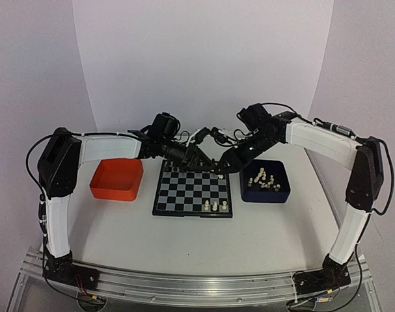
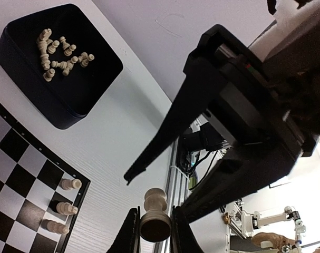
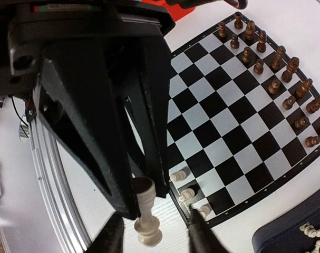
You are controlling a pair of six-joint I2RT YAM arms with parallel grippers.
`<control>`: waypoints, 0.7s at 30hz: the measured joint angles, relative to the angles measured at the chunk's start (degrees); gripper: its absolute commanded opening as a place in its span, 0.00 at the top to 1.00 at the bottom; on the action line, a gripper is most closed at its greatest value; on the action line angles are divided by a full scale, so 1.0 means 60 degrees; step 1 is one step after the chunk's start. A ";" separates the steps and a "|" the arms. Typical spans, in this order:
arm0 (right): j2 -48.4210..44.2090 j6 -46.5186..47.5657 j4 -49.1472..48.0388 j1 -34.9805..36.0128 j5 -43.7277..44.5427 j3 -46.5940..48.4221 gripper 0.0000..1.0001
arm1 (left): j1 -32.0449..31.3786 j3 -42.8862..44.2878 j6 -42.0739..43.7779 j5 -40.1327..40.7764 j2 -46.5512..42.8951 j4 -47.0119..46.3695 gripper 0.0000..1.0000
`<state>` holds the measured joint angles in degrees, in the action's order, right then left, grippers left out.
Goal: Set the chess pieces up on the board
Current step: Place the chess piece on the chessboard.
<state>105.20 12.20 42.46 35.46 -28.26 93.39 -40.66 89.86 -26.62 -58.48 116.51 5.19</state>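
Your left gripper point(image 2: 153, 236) has its jaws pinched on a single cream-white chess piece point(image 2: 155, 210), held in the air above the far edge of the small black-and-white checked chessboard point(image 1: 184, 192), toward its far right corner. Your right gripper point(image 3: 155, 236) faces it from the other side with its jaws spread. One finger stands on each side of the same piece, and a gap shows on both sides.

On the board, three more cream-white pieces point(image 1: 215, 206) stand side by side in the near row at the right corner. Two rows of dark brown pieces point(image 3: 270, 68) fill the board's far side.

Just right of the board sits the dark blue plastic tray point(image 1: 283, 194), with a loose heap of cream-white pieces point(image 1: 263, 180) lying inside it. Just left of the board sits the orange plastic tray point(image 1: 112, 190).
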 measured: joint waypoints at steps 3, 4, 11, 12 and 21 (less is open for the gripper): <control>-0.0268 -0.0608 -0.0866 -0.0009 0.0007 -0.0385 0.17 | 0.0053 -0.0527 -0.0292 0.0581 -0.0325 -0.0569 1.00; -0.0475 -0.0908 -0.1240 -0.0010 0.0044 -0.0655 0.16 | 0.0079 -0.0784 -0.0397 0.0821 -0.0497 -0.0850 1.00; -0.2021 -0.3933 -0.3476 -0.0010 0.0641 -0.2202 0.16 | 0.0250 -0.2761 -0.1105 0.2688 -0.2293 -0.3174 1.00; -0.2174 -0.4369 -0.3787 -0.0010 0.0630 -0.2365 0.17 | 0.0259 -0.2999 -0.1170 0.2929 -0.2545 -0.3501 1.00; -0.2330 -0.8239 -0.6473 -0.0028 -0.0501 -0.2899 0.26 | 0.0262 -0.4391 -0.1711 0.3990 -0.3656 -0.6248 1.00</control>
<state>91.22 -37.23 3.62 35.29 -31.26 76.00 -39.09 63.51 -36.88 -34.53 94.58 -32.30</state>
